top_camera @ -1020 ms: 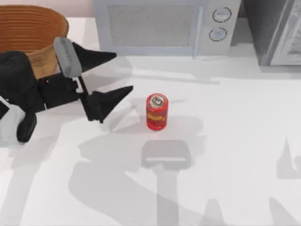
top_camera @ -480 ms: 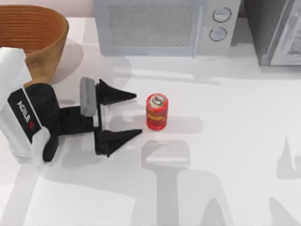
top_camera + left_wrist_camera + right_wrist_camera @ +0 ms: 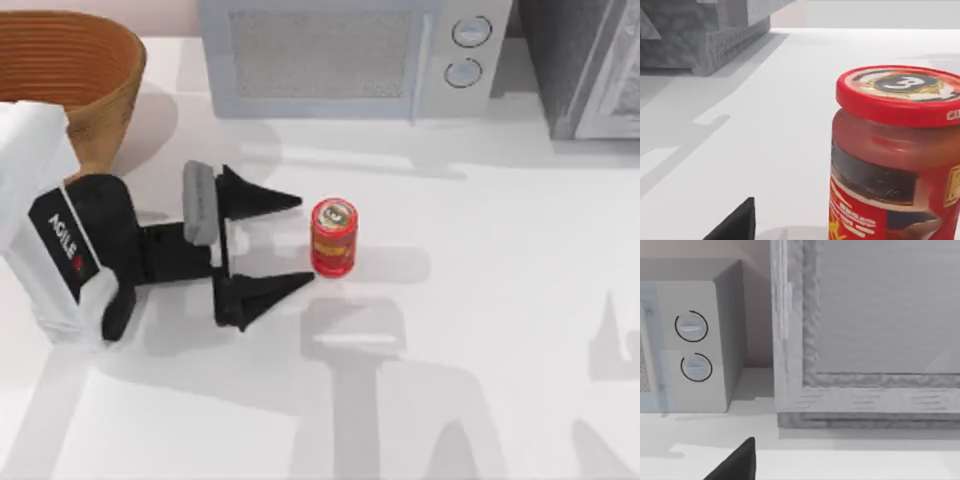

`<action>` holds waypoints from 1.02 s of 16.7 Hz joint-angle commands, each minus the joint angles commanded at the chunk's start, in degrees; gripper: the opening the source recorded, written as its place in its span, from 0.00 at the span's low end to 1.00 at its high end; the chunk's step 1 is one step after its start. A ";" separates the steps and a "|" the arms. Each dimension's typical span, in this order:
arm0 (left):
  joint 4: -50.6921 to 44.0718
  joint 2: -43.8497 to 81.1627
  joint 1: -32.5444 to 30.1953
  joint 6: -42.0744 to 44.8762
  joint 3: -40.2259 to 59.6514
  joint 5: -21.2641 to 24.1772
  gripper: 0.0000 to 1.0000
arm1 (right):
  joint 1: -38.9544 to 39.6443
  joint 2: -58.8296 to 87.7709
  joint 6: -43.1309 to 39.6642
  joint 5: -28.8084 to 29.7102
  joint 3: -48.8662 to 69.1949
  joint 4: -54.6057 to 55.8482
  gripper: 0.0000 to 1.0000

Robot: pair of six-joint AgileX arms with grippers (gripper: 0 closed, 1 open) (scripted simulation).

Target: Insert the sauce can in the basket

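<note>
Top view: the left claw [image 3: 285,243] lies low at 9 o'clock of the can [image 3: 334,237], fingers spread wide and released, tips just short of the can, none touching. The can stands upright on the white counter [image 3: 480,330]. The basket [image 3: 100,90] sits at 10 o'clock, well apart; a microwave [image 3: 350,55] stands at 12 o'clock.

Left wrist view: the can [image 3: 895,155] looms close, one dark fingertip [image 3: 735,225] beside it.

Right wrist view: the microwave [image 3: 690,340] and a grey cabinet [image 3: 865,330] appear beyond one dark fingertip [image 3: 735,462]; the right claw's state cannot be told.

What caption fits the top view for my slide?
Left gripper, fingers open, reaching toward the upright sauce can; the basket waits at the table's far left.
</note>
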 joint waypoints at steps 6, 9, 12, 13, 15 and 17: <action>-3.00 1.73 -7.59 -0.79 5.55 -7.53 1.00 | 0.00 0.00 0.00 0.00 0.00 0.00 1.00; -3.25 1.88 -8.20 -0.83 5.99 -8.13 1.00 | 0.00 0.00 0.00 0.00 0.00 0.00 1.00; -3.25 1.88 -8.20 -0.83 5.99 -8.13 0.92 | 0.00 0.00 0.00 0.00 0.00 0.00 1.00; -3.25 1.88 -8.20 -0.83 5.99 -8.13 0.85 | 0.00 0.00 0.00 0.00 0.00 0.00 1.00; -3.25 1.88 -8.20 -0.83 5.99 -8.13 0.70 | 0.00 0.00 0.00 0.00 0.00 0.00 1.00; -3.25 1.88 -8.20 -0.83 5.99 -8.13 0.55 | 0.00 0.00 0.00 0.00 0.00 0.00 1.00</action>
